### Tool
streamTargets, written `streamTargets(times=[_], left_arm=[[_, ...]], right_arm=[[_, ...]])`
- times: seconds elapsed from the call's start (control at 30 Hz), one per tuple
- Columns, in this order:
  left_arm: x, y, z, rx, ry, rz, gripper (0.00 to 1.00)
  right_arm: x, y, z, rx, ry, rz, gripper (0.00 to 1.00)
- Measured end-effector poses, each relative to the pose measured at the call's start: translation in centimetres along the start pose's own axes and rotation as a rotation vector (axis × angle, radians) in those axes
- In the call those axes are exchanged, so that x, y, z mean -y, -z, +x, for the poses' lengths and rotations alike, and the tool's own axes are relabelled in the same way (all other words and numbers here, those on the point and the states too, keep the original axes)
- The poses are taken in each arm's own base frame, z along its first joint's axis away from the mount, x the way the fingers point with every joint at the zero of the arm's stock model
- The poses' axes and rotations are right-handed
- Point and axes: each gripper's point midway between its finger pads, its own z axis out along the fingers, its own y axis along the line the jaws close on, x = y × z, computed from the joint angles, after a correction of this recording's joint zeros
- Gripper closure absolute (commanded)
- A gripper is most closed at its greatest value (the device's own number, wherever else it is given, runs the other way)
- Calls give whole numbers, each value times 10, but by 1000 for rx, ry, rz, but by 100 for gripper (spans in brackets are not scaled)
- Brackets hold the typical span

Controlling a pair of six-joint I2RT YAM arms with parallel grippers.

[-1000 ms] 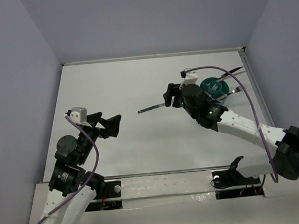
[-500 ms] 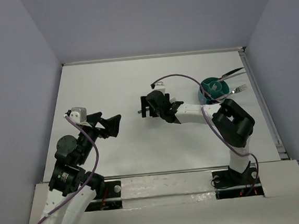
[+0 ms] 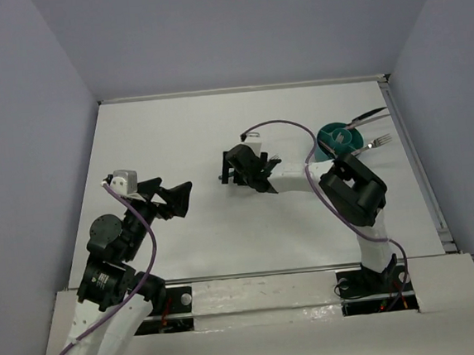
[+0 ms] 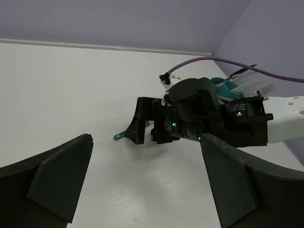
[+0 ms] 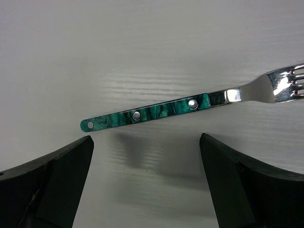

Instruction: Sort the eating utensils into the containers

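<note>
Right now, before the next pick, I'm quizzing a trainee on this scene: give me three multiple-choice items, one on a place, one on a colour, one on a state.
1. Where is the fork? A) in the cup B) flat on the table, below the right gripper C) in the left gripper
2. What colour is its handle? A) red B) plain white C) green with dark marbling
3. How is the right gripper? A) shut on the fork B) open, holding nothing C) shut on nothing
Key: 1 B, the right wrist view shows it lying on the white surface; 2 C, the handle is marbled green; 3 B, its fingers stand wide apart, clear of the handle.
</note>
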Motion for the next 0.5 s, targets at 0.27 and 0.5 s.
streamTargets(times=[0.27, 0.5], left_arm=[[0, 0, 0, 0, 0, 0, 1], [1, 0, 0, -2, 0, 4, 1]], right_arm=[[16, -21, -23, 49, -40, 89, 0], [26, -31, -33, 60, -12, 153, 11]])
